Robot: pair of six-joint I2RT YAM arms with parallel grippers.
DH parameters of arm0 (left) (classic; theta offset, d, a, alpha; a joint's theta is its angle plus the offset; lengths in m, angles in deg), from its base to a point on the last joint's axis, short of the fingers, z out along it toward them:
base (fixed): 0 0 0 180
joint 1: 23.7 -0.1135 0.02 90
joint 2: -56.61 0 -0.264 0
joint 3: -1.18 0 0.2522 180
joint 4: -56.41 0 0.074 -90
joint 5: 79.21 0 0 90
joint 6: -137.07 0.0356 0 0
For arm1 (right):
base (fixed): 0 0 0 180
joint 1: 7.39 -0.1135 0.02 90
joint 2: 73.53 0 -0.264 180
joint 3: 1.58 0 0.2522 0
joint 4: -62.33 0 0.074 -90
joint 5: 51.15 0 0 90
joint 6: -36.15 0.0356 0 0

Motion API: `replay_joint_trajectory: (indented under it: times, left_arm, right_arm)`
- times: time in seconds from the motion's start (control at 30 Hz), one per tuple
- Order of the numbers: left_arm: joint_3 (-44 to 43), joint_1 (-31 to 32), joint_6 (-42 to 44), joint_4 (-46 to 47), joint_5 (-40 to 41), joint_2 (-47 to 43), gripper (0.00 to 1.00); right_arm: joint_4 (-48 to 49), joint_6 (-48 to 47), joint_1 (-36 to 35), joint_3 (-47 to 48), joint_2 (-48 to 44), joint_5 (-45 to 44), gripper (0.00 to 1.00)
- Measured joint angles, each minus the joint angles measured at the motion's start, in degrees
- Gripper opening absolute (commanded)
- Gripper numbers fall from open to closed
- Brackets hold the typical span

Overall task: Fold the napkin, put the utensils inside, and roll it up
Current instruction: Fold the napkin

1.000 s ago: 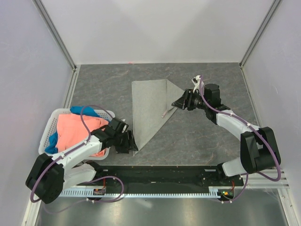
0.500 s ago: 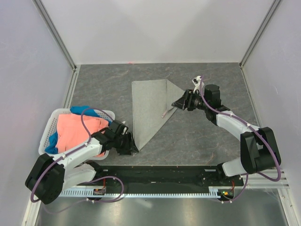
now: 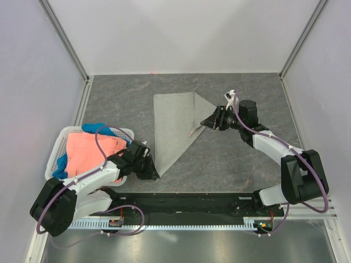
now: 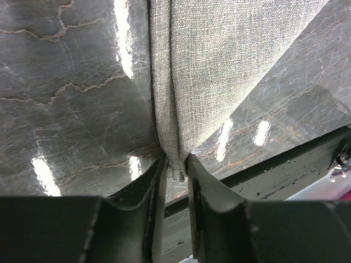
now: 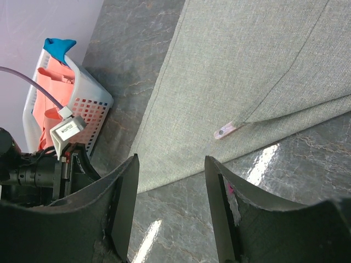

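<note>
with the folded napkin, lying centrally, clamped at its 6 o'clock tip by the left gripper and the utensil tucked at 3 o'clock beside the open-jawed right gripper, rolling toward 12 o'clock is judged due next.

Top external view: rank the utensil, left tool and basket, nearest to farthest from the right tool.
1. utensil, just left of the right tool, poking from the napkin's edge.
2. left tool, at the napkin's near tip.
3. basket, far left.
</note>
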Motion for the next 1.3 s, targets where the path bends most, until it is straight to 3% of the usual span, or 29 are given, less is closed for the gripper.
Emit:
replay_joint_trajectory:
  times: [0.13, 0.4, 0.6, 0.8, 1.07, 1.3]
  left_arm:
    - [0.02, 0.04, 0.0, 0.74, -0.02, 0.81, 0.03]
    - [-1.81, 0.0, 0.07, -1.33, 0.33, 1.2, 0.02]
    - [-12.72, -0.02, 2.01, -5.14, 0.2, 3.3, 0.02]
    - [-26.56, -0.07, 6.51, -4.42, -1.51, 14.27, 0.02]
    - [-46.1, -0.07, 12.87, -1.92, -5.6, 35.87, 0.02]
    - [-59.41, -0.07, 16.7, -1.25, -6.08, 45.22, 0.02]
  right_arm:
    - [0.02, 0.13, 0.0, -0.17, -0.26, 0.0, 0.59]
    - [-0.59, -0.07, 0.0, -0.26, -1.38, -0.81, 0.59]
    - [-2.82, -1.38, 0.0, -0.26, -4.22, -4.02, 0.59]
    - [-6.19, -2.56, 0.04, -0.26, -6.1, -9.84, 0.59]
    - [-9.64, -4.28, 0.39, -0.26, -8.24, -15.69, 0.6]
    - [-11.28, -5.29, 0.72, -0.26, -8.76, -18.14, 0.6]
